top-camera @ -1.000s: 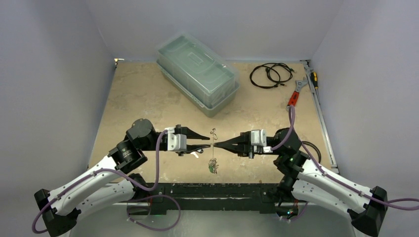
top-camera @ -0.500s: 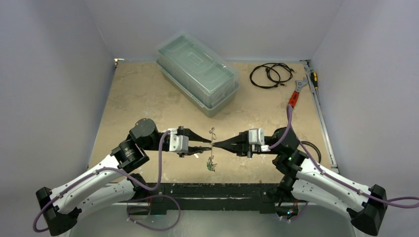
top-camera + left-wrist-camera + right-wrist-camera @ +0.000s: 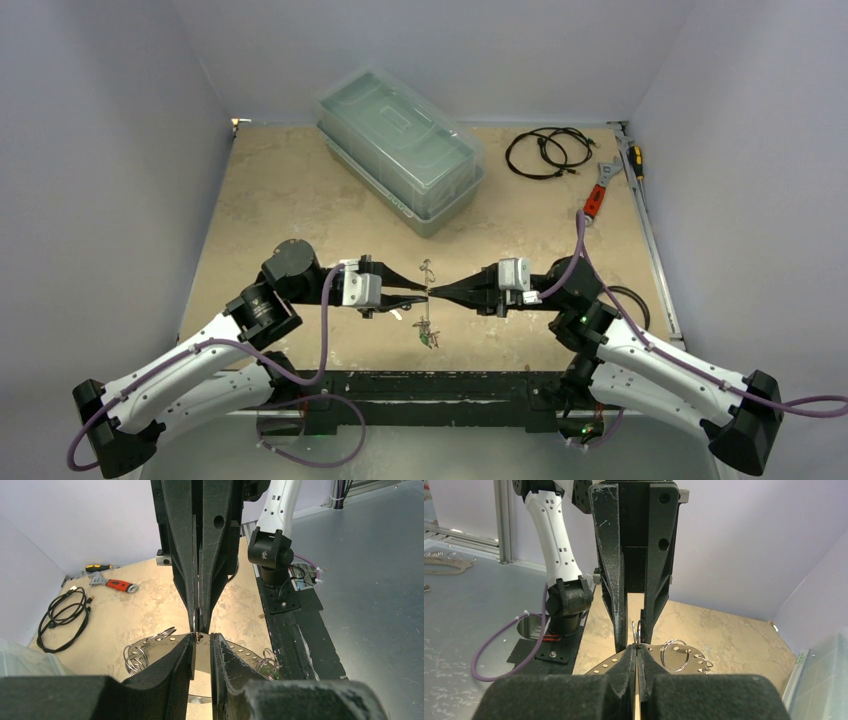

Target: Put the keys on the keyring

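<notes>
The keyring (image 3: 243, 652), a flat silver plate with holes along its rim, hangs in the air between my two grippers; in the top view (image 3: 427, 268) it is edge-on. My left gripper (image 3: 201, 642) has its jaws a narrow gap apart, with the plate just beyond the fingertips. My right gripper (image 3: 637, 649) is shut on a small split ring (image 3: 636, 629) that stands through one of the plate's holes. More split rings hang on the plate (image 3: 674, 658). Keys with a green tag (image 3: 430, 338) dangle from its near end. No red or black key shows.
A clear lidded plastic box (image 3: 400, 150) stands at the back. A coiled black cable (image 3: 545, 152), a red-handled wrench (image 3: 598, 190) and a yellow screwdriver (image 3: 636, 160) lie at the back right. A black rail (image 3: 440, 385) runs along the table's near edge.
The right gripper and the plate have shifted slightly left. The left arm has pushed in toward the right gripper. The dangling keys have swung a little left.
</notes>
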Robot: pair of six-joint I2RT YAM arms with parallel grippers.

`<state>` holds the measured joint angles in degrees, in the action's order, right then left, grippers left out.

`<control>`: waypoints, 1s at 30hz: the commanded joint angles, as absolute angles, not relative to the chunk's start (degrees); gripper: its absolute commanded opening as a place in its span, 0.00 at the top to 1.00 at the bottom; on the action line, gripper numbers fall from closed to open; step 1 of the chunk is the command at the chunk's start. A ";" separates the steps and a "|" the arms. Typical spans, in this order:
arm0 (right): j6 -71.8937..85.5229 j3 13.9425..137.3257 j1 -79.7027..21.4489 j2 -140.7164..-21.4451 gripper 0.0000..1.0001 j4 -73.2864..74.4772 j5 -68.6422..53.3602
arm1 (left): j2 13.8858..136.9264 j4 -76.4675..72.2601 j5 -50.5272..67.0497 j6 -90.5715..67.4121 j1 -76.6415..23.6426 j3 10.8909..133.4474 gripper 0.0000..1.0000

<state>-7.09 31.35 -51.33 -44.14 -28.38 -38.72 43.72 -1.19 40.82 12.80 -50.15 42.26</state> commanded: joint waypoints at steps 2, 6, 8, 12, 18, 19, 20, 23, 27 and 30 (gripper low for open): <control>-7.35 31.46 -51.50 -44.20 1.00 -31.67 -39.67 | 43.42 -4.27 41.85 12.81 -49.94 41.91 0.81; -7.55 31.76 -51.50 -44.62 1.00 -31.13 -40.20 | 43.25 -4.02 41.32 13.02 -49.95 41.84 0.78; -7.60 31.82 -51.50 -44.90 1.00 -31.03 -40.50 | 43.22 -4.04 41.22 13.11 -49.98 41.83 0.79; -7.73 31.96 -51.50 -45.56 1.00 -30.79 -40.87 | 43.16 -4.00 41.05 13.38 -49.92 41.86 0.85; -7.91 32.32 -51.50 -46.36 1.00 -30.66 -41.65 | 43.24 -3.94 41.00 13.70 -49.92 41.84 1.00; -7.83 32.26 -51.53 -46.47 1.00 -30.86 -41.86 | 43.24 -3.88 40.96 13.81 -49.92 41.77 1.00; -7.76 32.26 -51.51 -46.49 1.00 -30.99 -41.99 | 43.29 -3.75 40.91 13.89 -49.92 41.75 1.00; -7.33 32.25 -51.50 -46.49 1.00 -31.17 -42.10 | 43.61 -3.08 40.08 14.01 -49.92 42.03 1.00; -8.03 32.67 -51.50 -46.05 0.75 -28.60 -40.17 | 43.92 -0.21 37.43 15.16 -49.92 43.37 1.00; -9.94 33.31 -51.50 -45.18 0.71 -24.92 -37.73 | 44.24 3.62 35.96 16.27 -49.92 44.37 1.00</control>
